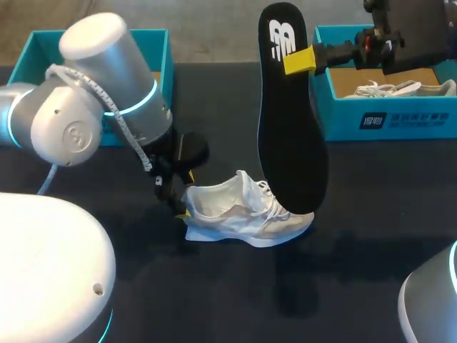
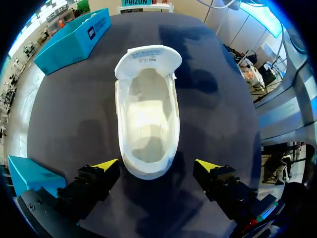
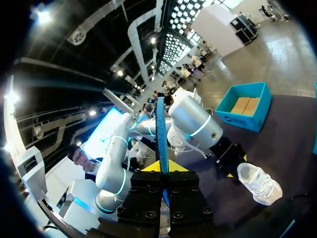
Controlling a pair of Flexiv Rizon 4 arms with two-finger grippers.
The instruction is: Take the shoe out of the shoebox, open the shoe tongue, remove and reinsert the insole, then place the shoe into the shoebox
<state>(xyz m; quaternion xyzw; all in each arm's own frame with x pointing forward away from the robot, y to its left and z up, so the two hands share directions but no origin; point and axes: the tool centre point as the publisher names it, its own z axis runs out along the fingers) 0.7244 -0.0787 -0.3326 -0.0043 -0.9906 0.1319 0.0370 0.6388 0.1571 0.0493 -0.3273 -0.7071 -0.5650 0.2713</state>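
View at insole reinsertion. The table (image 1: 371,236) carried a left box (image 1: 36,46) and a right box (image 1: 400,120), the latter holding a second shoe (image 1: 400,89). The shoe (image 1: 243,211) stood upright on its sole mid-table, well apart from both boxes, its tongue folded forward and its opening bare. The insole (image 1: 289,128) was held high above it and well clear of it, its toe end overlapping the laces only in the head view. My right gripper (image 1: 300,61) was clamped on the insole near its heel end, and in the right wrist view the insole (image 3: 161,129) rose edge-on from between the closed fingers. My left gripper (image 2: 157,166) stood open with the heel between its fingers, neither clearly touching it. I judged three risks. The toe end had yet to be brought to the opening, so it could catch there and buckle. The unclamped shoe could slide or tip under a downward push. Pinched so far from its free end, the long insole could swing or twist in the fingers.
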